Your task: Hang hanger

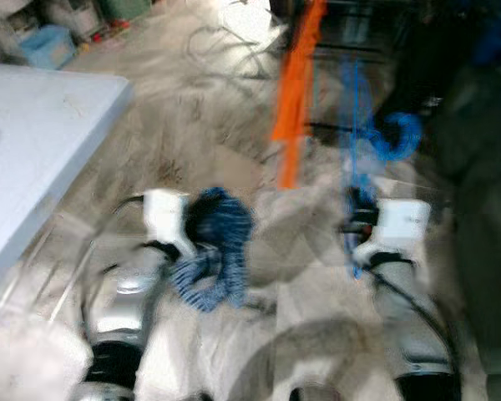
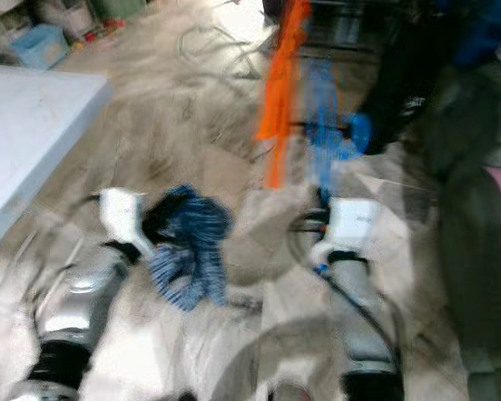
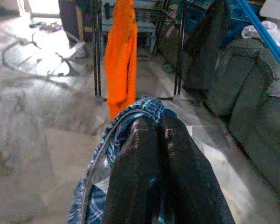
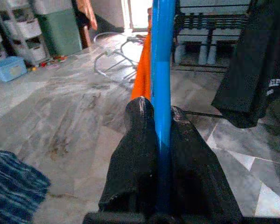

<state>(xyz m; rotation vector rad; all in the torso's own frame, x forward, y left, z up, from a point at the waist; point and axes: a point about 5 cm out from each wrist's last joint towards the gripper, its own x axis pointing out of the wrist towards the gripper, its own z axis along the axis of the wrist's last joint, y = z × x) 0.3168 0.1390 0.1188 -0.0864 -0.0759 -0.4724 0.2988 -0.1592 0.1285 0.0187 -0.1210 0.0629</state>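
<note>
Carrying step: the robot brings a hanger toward the rack (image 3: 140,51) far ahead.
The right end effector (image 4: 161,126), held forward at the right, is clamped on the blue hanger (image 4: 162,56); the left end effector (image 3: 161,140), forward at the left, is closed on striped blue cloth (image 1: 221,246). Next, probably, the hanger's hook must be raised to the rack's rail beside the orange garment (image 3: 121,56).

Both silver arms are reaching forward and down, side by side and well apart. The pictures from the head are blurry. The left gripper (image 3: 161,140) is holding its two black fingers (image 3: 135,172) pressed close together, pinching a blue striped cloth (image 1: 217,246). The right gripper (image 4: 161,121) is squeezing its two black fingers (image 4: 133,158) on a blue hanger (image 4: 162,56), which is running straight out between them.
</note>
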